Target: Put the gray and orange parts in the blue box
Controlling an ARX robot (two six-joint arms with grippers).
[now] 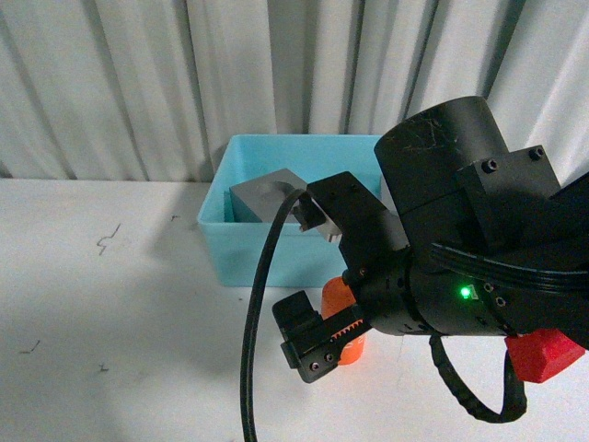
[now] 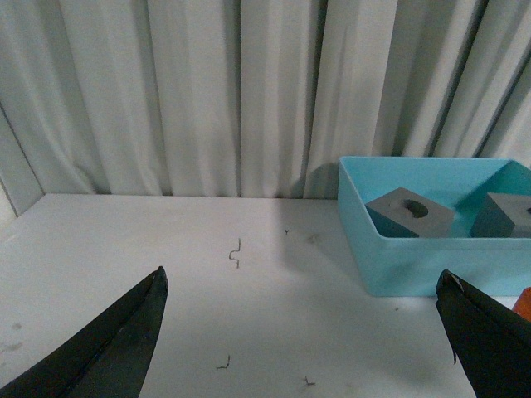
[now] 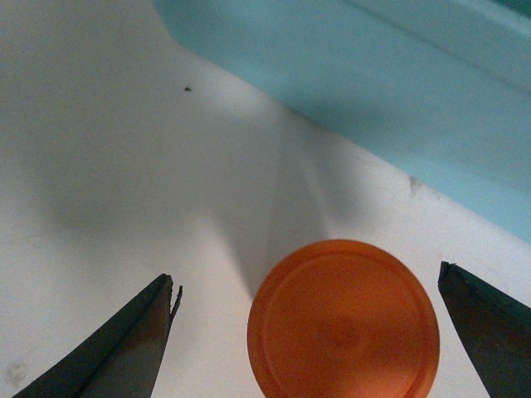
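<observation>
Two gray cubes (image 2: 409,213) (image 2: 504,217) sit in the blue box (image 2: 398,265); on the white table (image 2: 166,240) our right gripper (image 3: 307,276) gapes around the orange cylinder (image 3: 343,319), our left gripper (image 2: 302,275) gapes empty; curtains (image 2: 166,99) behind.

Black right arm (image 1: 479,239), round housing (image 1: 442,152), green light (image 1: 465,293), looped cable (image 1: 260,322), red cap (image 1: 545,355)

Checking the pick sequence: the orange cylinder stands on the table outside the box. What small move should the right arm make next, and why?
Probably close the right gripper on the orange cylinder. Its wrist view shows it open, with jaws on either side of the cylinder's top and not touching it. Both gray cubes already lie in the blue box.
</observation>
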